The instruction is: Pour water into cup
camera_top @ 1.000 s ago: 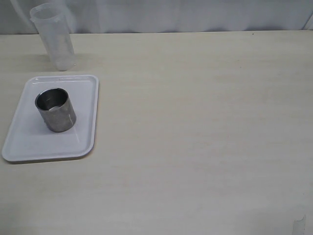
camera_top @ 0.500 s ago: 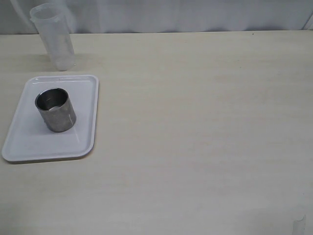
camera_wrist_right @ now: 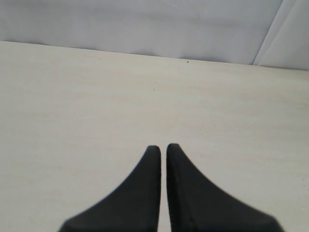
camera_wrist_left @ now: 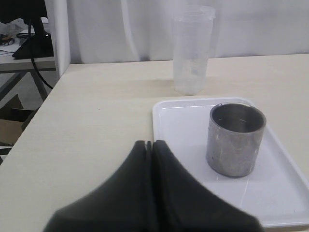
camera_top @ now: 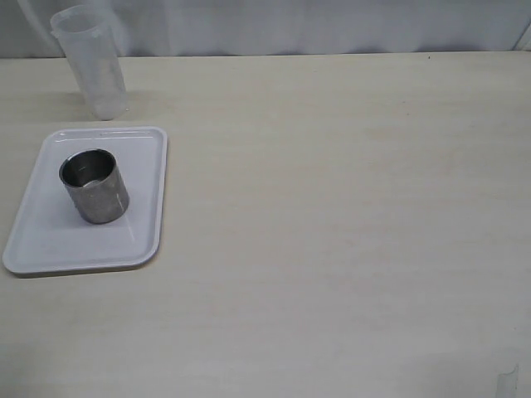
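The steel cup (camera_top: pixel 94 186) stands upright on a white tray (camera_top: pixel 50 240) at the left of the table; it also shows in the left wrist view (camera_wrist_left: pixel 235 139). A translucent plastic beaker (camera_top: pixel 90 62) stands behind the tray and also shows in the left wrist view (camera_wrist_left: pixel 191 48). I cannot make out the water inside it. My left gripper (camera_wrist_left: pixel 149 143) is shut and empty, short of the tray's near corner. My right gripper (camera_wrist_right: pixel 162 147) is shut and empty over bare table. Neither gripper shows in the exterior view.
The tray (camera_wrist_left: pixel 178 130) lies close to the table's left edge. Beyond that edge in the left wrist view are a side desk with cables (camera_wrist_left: pixel 29 46) and floor. A white curtain (camera_top: pixel 315 25) runs behind the table.
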Robot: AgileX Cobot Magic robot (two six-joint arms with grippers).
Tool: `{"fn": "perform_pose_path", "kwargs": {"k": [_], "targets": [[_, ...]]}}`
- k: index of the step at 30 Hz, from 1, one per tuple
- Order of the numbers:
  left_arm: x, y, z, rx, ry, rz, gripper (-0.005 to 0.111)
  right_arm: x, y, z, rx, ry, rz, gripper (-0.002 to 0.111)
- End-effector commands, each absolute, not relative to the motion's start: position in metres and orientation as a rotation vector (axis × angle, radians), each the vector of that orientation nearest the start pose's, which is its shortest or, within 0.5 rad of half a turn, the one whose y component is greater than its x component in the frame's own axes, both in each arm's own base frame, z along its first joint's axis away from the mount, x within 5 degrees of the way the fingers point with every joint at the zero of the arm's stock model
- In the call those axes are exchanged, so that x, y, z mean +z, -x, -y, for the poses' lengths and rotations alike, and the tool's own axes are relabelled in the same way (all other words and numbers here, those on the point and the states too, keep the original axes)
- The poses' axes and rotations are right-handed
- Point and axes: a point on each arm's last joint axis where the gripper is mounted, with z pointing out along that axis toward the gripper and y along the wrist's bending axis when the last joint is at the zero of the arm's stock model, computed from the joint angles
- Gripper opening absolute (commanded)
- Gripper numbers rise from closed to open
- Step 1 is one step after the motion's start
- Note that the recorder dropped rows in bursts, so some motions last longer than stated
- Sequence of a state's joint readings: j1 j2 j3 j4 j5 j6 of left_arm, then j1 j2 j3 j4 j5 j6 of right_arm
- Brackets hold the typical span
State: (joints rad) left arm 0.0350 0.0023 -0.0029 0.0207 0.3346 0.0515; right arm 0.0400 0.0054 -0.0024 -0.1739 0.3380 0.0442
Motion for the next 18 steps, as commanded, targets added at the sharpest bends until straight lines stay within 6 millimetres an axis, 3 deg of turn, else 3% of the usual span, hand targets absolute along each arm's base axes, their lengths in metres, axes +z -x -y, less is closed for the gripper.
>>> {"fn": "perform_pose_path", "kwargs": {"k": [1,18], "targets": [[0.1839,-0.0539,-0.0024,0.077,-0.025,-1.809,0.000,0.1834,-0.0538,0.0031,-0.108,0.099,-1.812,0.004],[0.1839,-0.0539,-0.0024,0.077,-0.025,-1.809,0.000,0.1834,-0.0536,0.0055,-0.139,0.058,-1.815,0.004]]}}
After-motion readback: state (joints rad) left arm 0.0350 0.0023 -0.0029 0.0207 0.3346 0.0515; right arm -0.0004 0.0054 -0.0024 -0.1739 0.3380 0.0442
